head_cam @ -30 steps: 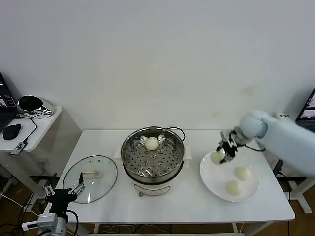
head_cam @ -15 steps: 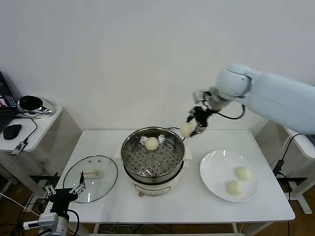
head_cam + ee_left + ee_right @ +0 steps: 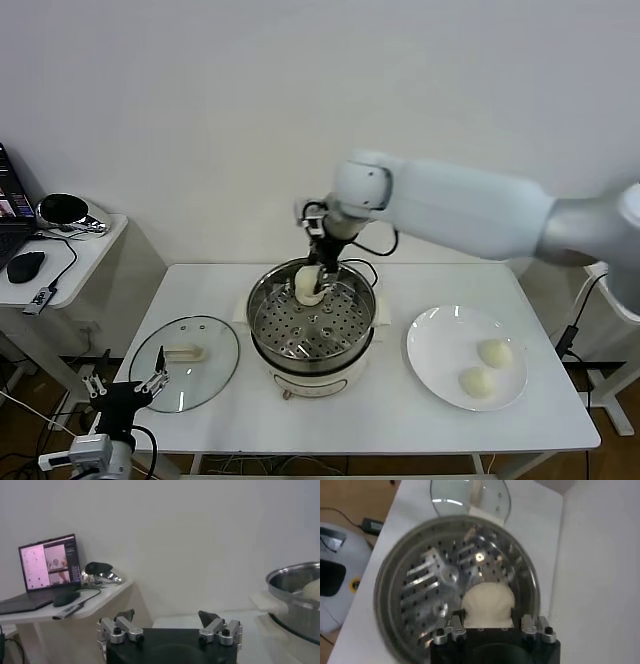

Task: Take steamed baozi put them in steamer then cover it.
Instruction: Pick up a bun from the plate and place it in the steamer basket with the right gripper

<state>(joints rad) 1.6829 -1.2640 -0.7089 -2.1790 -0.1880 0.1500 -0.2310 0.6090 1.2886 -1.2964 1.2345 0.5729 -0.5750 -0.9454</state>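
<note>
Right gripper point(image 3: 313, 287) jaws clamp a baozi point(image 3: 488, 604) over the steamer point(image 3: 262, 300); release (another bun just beside) could stack them. Left gripper point(image 3: 170, 628) jaws wide, idle.

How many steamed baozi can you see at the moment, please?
3: one baozi and another on the white plate, a third in the right gripper over the steamer. Another may be hidden beneath it.

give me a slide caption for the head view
Right gripper holds a baozi over the steamer; two buns wait on the plate.
</note>
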